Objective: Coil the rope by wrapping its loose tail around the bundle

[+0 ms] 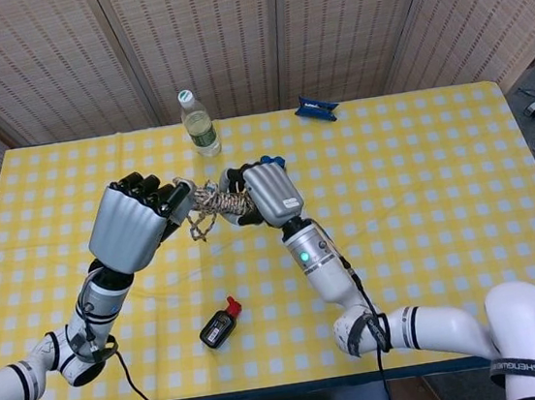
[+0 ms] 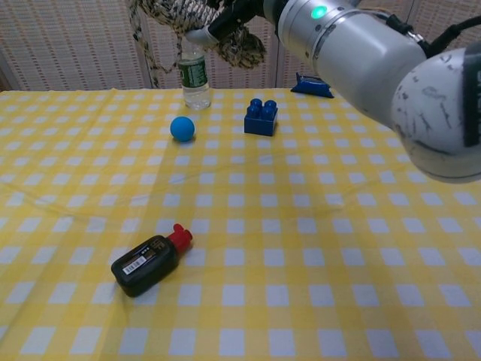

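Note:
The braided rope bundle (image 1: 215,202) hangs in the air above the table, between my two hands. My right hand (image 1: 267,192) grips the bundle from its right side, fingers curled around it. My left hand (image 1: 140,227) is at the bundle's left end and holds the rope's tail, its fingertips (image 1: 177,193) touching the bundle. A short piece of tail (image 1: 198,231) dangles below. In the chest view the bundle (image 2: 188,16) sits at the top edge, with the right hand's fingers (image 2: 225,19) around it and a loose strand (image 2: 143,47) hanging down; the left hand is out of that frame.
On the yellow checked tablecloth (image 1: 423,191) stand a water bottle (image 1: 199,122), a blue ball (image 2: 182,128) and a blue block (image 2: 261,116) at the back. A blue packet (image 1: 317,108) lies further back. A black bottle with a red cap (image 1: 220,325) lies near the front.

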